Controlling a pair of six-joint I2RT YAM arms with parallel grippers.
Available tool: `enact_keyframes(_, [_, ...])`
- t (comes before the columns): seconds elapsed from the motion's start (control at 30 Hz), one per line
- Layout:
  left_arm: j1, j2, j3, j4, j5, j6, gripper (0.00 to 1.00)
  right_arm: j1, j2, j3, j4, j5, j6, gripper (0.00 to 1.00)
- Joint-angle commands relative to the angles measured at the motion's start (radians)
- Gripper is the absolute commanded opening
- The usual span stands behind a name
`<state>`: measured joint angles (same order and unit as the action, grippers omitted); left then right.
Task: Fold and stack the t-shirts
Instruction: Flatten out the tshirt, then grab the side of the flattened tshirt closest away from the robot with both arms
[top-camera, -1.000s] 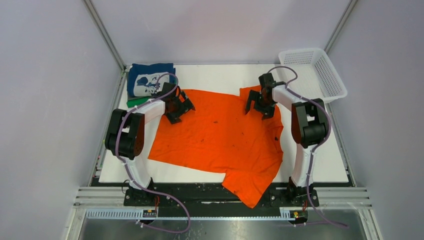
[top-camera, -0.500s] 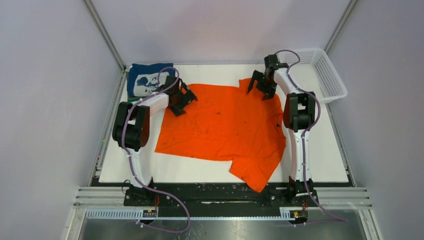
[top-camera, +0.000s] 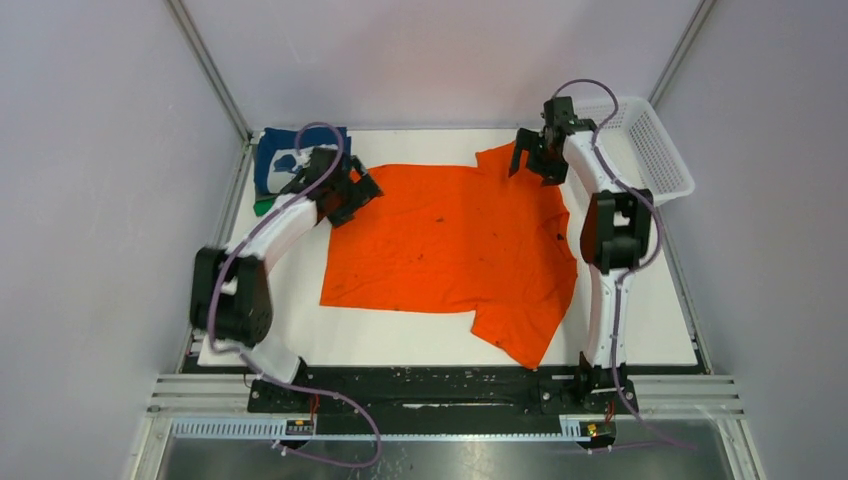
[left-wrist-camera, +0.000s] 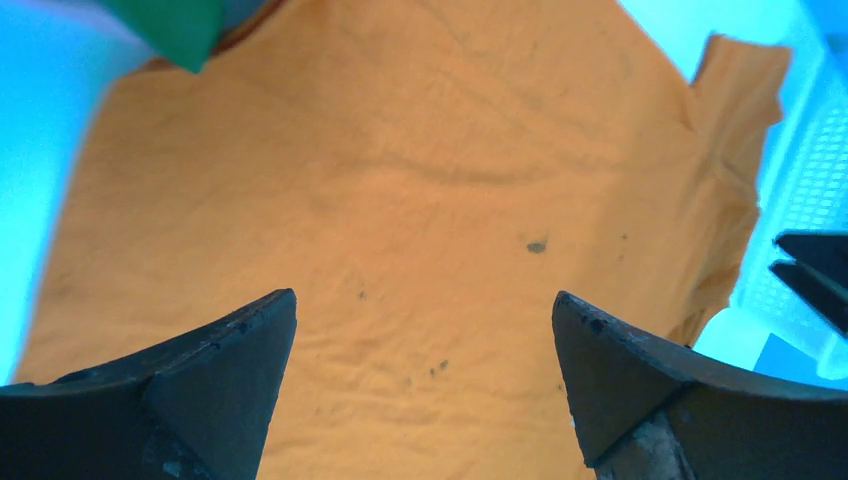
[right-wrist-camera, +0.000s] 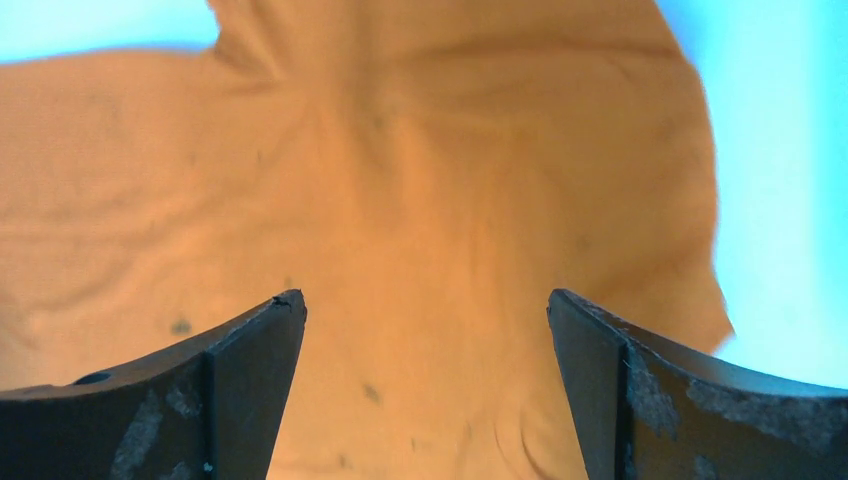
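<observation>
Both arms have reached further toward the far edge over the last second. The orange t-shirt (top-camera: 450, 250) slid back with them, and its near sleeve, which overhung the front rail, now ends about at the table (top-camera: 650, 320) edge.

Top view: left gripper (top-camera: 350, 195) sits over the shirt's far-left corner, right gripper (top-camera: 535, 160) over the far-right sleeve, both spread wide. The navy t-shirt (top-camera: 275, 160) lies folded in the far-left corner on the green t-shirt (top-camera: 262, 207) (the arm partly hides both). The basket (top-camera: 655, 150) is just right of the right arm. Bare table strips run left, right and near.

Left wrist: left gripper (left-wrist-camera: 422, 300) is wide and pinching nothing, with orange cloth (left-wrist-camera: 400, 180) below and a green corner (left-wrist-camera: 170, 25) top left.

Right wrist: right gripper (right-wrist-camera: 425, 295) is wide, over wrinkled orange (right-wrist-camera: 450, 150). Bare table (right-wrist-camera: 780, 150) shows past the shirt's right edge.
</observation>
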<state>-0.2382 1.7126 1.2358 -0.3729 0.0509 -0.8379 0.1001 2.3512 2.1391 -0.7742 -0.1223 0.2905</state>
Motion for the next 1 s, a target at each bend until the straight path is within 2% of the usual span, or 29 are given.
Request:
enact_keyframes(0.0, [0.045,-0.228,-0.128,-0.103,-0.125,0.033,0.99,0.009,-0.438,-0.346,0.274,0.088,-0.059,0.99])
enact_keyframes(0.1, [0.069,-0.371,-0.263,-0.167,-0.190,0.014,0.99,0.007,-0.644,-0.605,0.420,0.114,-0.038,1.00])
enact_keyframes(0.2, [0.081,-0.539,-0.386,-0.241,-0.264,-0.012,0.99,-0.040,-0.789,-0.823,0.530,0.054,0.076,0.99])
enact_keyframes(0.3, [0.094,-0.692,-0.483,-0.332,-0.331,-0.051,0.99,-0.126,-0.876,-0.969,0.570,-0.025,0.189,1.00])
enact_keyframes(0.43, [0.098,-0.778,-0.595,-0.369,-0.320,-0.110,0.96,-0.146,-0.964,-1.096,0.579,-0.072,0.251,0.99])
enact_keyframes(0.53, [0.097,-0.764,-0.642,-0.334,-0.292,-0.132,0.81,-0.146,-0.999,-1.161,0.637,-0.129,0.304,0.99])
enact_keyframes(0.67, [0.097,-0.682,-0.640,-0.302,-0.290,-0.131,0.66,-0.146,-1.012,-1.169,0.591,-0.158,0.305,0.99])
enact_keyframes(0.8, [0.094,-0.574,-0.622,-0.265,-0.270,-0.130,0.56,-0.146,-1.040,-1.188,0.558,-0.151,0.294,0.99])
enact_keyframes(0.97, [0.084,-0.449,-0.601,-0.237,-0.264,-0.134,0.50,-0.146,-1.078,-1.207,0.519,-0.100,0.276,0.99])
